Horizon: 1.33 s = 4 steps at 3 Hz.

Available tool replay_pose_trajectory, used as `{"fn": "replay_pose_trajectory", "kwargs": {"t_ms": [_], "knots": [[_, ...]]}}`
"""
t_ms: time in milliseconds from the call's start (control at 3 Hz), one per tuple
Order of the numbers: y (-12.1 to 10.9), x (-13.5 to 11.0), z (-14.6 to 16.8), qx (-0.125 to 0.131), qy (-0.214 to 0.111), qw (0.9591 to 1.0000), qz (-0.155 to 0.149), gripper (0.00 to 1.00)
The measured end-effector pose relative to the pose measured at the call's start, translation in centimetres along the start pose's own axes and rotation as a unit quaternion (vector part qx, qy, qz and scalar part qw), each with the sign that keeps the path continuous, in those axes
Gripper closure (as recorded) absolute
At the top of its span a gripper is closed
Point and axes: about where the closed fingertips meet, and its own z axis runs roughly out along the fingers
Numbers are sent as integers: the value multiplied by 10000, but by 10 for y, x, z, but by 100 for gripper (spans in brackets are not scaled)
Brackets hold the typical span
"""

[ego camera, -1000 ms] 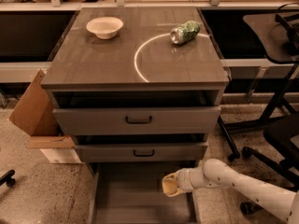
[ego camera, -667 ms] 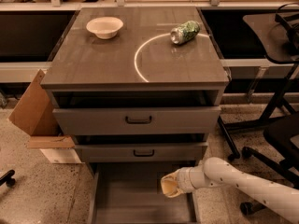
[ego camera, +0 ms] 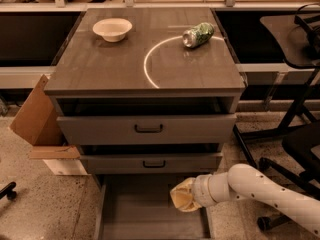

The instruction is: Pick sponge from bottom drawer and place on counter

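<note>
Camera view, one frame:

- Three-drawer cabinet, seen from the front and above. The counter carries a thin white arc near its middle.
- White bowl upright at the back left of the counter, well apart from the arc.
- Green can lying on its side at the back right, at the arc's upper end, open end facing left.
- Top drawer and middle drawer both sit slightly proud of the carcass, with dark gaps above them. Black handles are centred.
- Bottom drawer is pulled well out, and the visible grey floor is bare.
- Cardboard box leans against the cabinet's left side. A chair caster is at the far left edge.
- Black office chair stands to the right of the cabinet, close to the arm's path.
- White arm comes in low from the right, over the bottom drawer's right wall.
- Gripper, with pale yellow padding, is over the right rear part of the bottom drawer, just under the middle drawer front.
- Gripper state: closed; cannot tell whether it holds anything.
- Sponge: cannot separate it from the gripper's yellow padding. It is not on the counter.
</note>
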Motion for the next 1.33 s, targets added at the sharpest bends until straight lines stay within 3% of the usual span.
{"fn": "replay_pose_trajectory", "kwargs": {"t_ms": [333, 667, 1000, 1333], "knots": [[0, 0, 0, 3, -2, 10000, -5, 100], [-10, -6, -4, 95, -283, 9995, 70, 100], [-48, -52, -43, 333, -753, 9965, 111, 100], [-72, -86, -70, 430, -898, 9950, 62, 100]]}}
